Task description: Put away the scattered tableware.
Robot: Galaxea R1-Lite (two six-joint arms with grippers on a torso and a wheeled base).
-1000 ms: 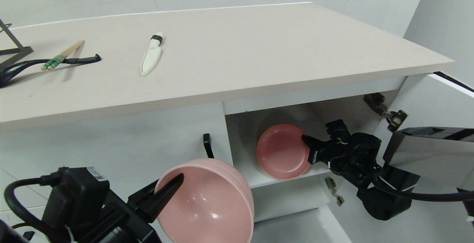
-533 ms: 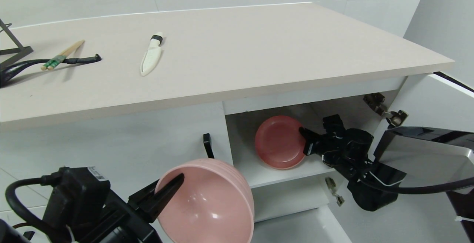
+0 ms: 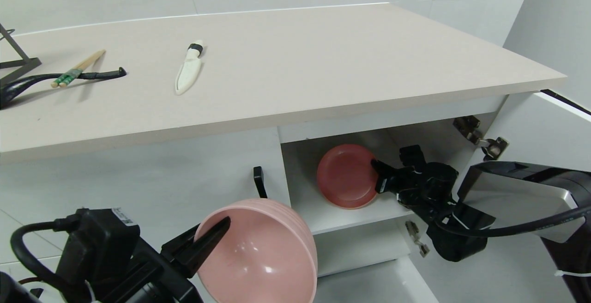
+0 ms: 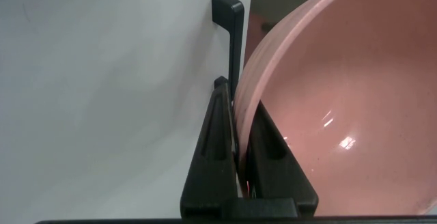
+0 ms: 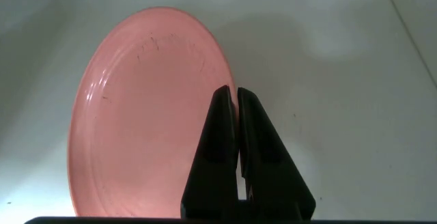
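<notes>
The left gripper (image 3: 216, 230) is clamped on the pink bowl (image 3: 268, 257) by its rim, before the closed door (image 3: 138, 178) — the right gripper (image 3: 377, 170) pinches the red plate (image 3: 344, 176), standing tilted on the cabinet shelf (image 3: 332, 220), and if released so, it may roll out.

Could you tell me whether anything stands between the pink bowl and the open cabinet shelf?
Yes: the right gripper, shut on the pink plate, occupies the shelf opening. The bowl, in the left gripper, sits before the closed door.

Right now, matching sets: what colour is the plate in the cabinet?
The plate is pink; right wrist view.
</notes>
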